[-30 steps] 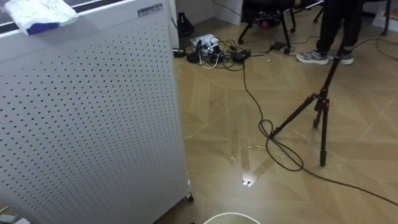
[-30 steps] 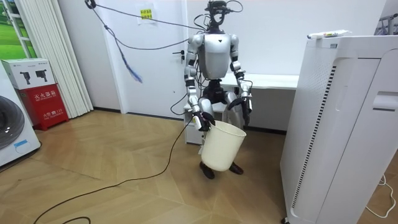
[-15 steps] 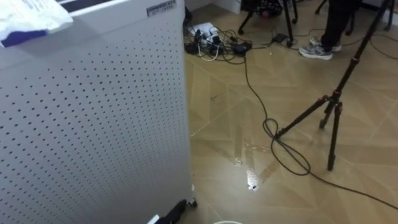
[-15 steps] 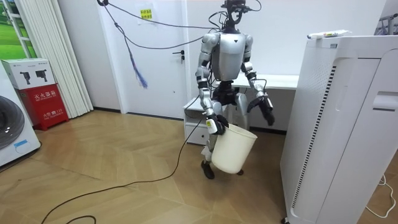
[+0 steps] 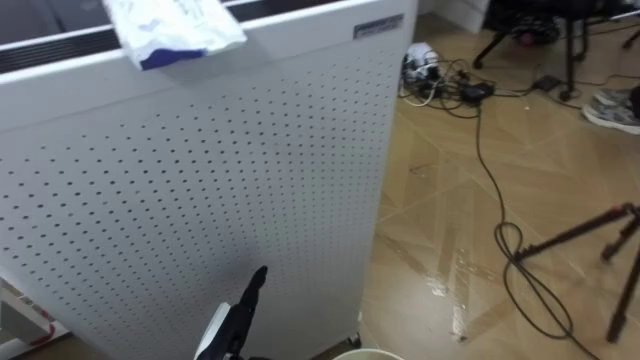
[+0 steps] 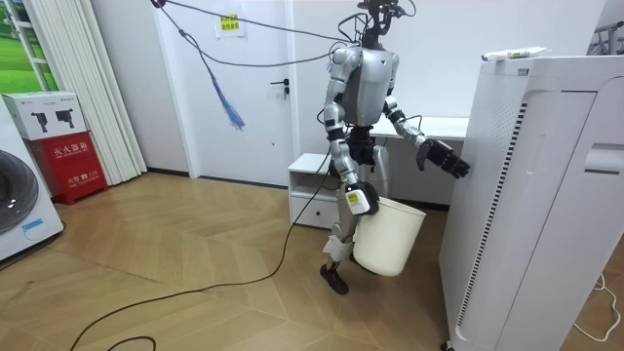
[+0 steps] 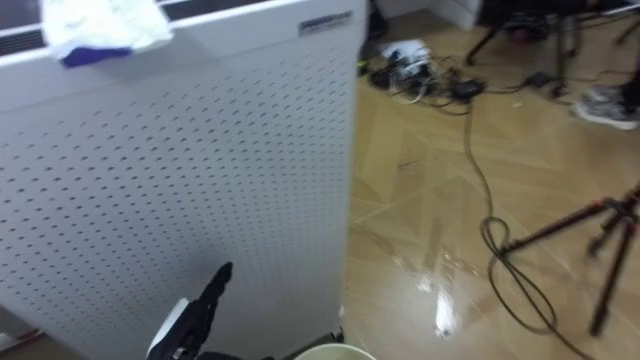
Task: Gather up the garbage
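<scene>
Right hand (image 6: 357,200) grips the white bucket (image 6: 392,242) hanging below it; left hand (image 6: 447,159) hovers just beside the tall cabinet (image 6: 546,195).

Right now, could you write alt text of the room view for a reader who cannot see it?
A humanoid robot stands before a tall white cabinet, left hand stretched toward it, right hand carrying a white bucket. Crumpled garbage lies on top.

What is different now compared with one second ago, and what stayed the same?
The robot has stepped from the desk toward the tall white unit. Its left hand has risen from its side toward the unit's perforated wall, fingers straight. Unchanged: the right hand carries the white bucket by its rim, and the white and blue garbage lies on top of the unit.
</scene>
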Motion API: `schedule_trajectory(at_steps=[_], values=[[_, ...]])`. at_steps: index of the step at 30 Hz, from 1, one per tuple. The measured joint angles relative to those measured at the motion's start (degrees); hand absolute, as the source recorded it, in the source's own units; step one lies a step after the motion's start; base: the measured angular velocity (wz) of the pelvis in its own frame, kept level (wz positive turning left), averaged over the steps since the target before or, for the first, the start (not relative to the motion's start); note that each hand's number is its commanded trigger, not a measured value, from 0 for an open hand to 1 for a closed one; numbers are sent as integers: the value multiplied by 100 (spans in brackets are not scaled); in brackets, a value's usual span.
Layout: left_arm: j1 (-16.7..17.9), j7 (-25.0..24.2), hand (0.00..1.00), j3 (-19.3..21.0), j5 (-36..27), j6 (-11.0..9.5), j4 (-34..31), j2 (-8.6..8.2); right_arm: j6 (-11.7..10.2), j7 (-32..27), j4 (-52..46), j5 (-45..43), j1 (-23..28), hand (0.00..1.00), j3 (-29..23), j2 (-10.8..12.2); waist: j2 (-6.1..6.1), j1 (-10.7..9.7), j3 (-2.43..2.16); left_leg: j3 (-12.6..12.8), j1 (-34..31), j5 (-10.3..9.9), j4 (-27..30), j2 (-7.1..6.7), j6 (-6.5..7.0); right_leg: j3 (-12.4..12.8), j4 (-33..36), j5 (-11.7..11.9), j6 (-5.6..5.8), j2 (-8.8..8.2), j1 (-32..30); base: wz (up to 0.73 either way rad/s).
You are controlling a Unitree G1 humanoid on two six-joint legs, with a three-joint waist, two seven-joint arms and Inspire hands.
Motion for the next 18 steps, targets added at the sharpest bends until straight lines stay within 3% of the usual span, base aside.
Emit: schedule_trajectory(at_steps=[6, 10, 12, 18], values=[[282, 407, 0, 270, 351, 0, -510, 21, -39, 24, 17, -4, 52, 100, 1, -23, -50, 31, 4, -251, 39, 16, -57, -21, -23, -229, -239, 8, -13, 44, 234, 25], [569, 654, 0, 301, 650, -4, -1274, 111, -66, 33, -5, -50, 47, 100, -23, -29, -122, 165, 4, -372, 75, 33, -102, -29, -55, -244, -475, 44, -71, 95, 387, 13], [592, 883, 0, 323, 868, -71, -1443, 159, -140, 31, -5, -158, 48, 100, -22, -29, -132, 167, 6, -487, 158, 40, -112, -62, -67, -322, -573, 45, -72, 104, 556, 28], [590, 1520, 0, 445, 1134, -262, -1678, 235, -162, 5, 39, -215, 90, 100, 38, -26, -130, 235, 6, -512, 292, 34, -122, -61, -92, -382, -584, 50, -80, 115, 706, 4]])
